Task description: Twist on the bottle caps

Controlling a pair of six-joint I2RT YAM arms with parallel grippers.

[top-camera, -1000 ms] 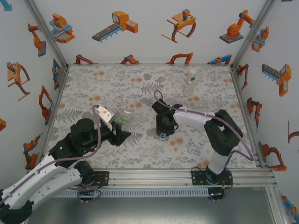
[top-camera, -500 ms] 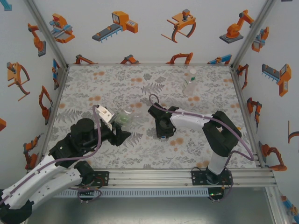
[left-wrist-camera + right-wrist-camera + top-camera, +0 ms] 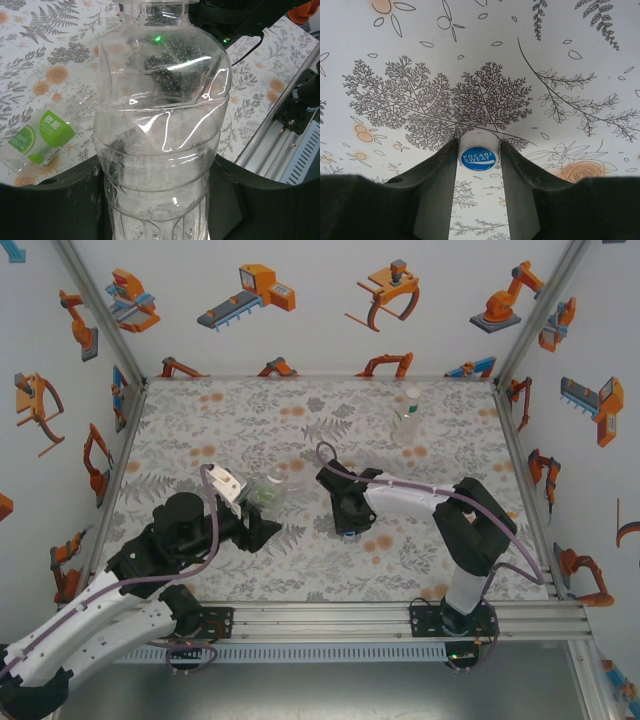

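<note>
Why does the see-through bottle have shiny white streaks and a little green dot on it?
Left wrist view: light glints off the clear bottle as white streaks; the green dot looks like a small light shining through the plastic. Right wrist view: no glare, the cap looks sharp.

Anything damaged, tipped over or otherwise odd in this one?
The clear bottle in the left gripper has creased, dented walls. A green-labelled bottle lies on its side on the table. The white cap sits squarely in the right gripper.
</note>
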